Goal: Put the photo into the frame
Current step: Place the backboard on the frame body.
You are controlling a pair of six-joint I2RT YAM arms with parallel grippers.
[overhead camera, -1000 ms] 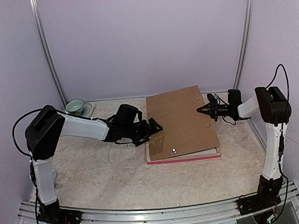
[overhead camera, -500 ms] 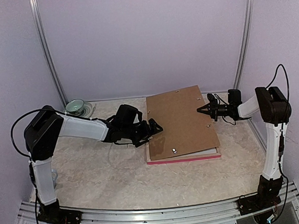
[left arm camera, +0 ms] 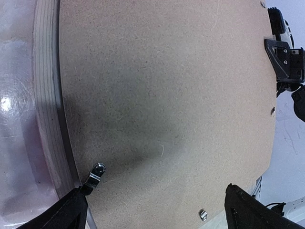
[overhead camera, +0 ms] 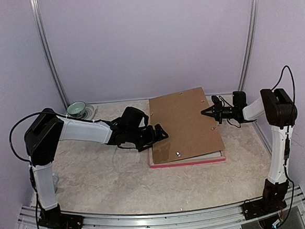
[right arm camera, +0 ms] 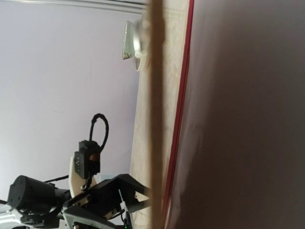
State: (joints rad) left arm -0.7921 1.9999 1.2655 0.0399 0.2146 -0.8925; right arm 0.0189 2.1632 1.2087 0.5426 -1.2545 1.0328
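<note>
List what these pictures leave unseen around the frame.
- The photo: in no view; the backing board covers the frame opening in the top and left wrist views.
- The right claw: too small in the top view to tell whether it pinches the board; its own wrist view shows no fingers.

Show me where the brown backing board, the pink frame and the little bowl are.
backing board (overhead camera: 184,124): top external view, centre of its brown face.
frame (overhead camera: 187,163): top external view, its pink near rail.
bowl (overhead camera: 77,107): top external view, its inside.
</note>
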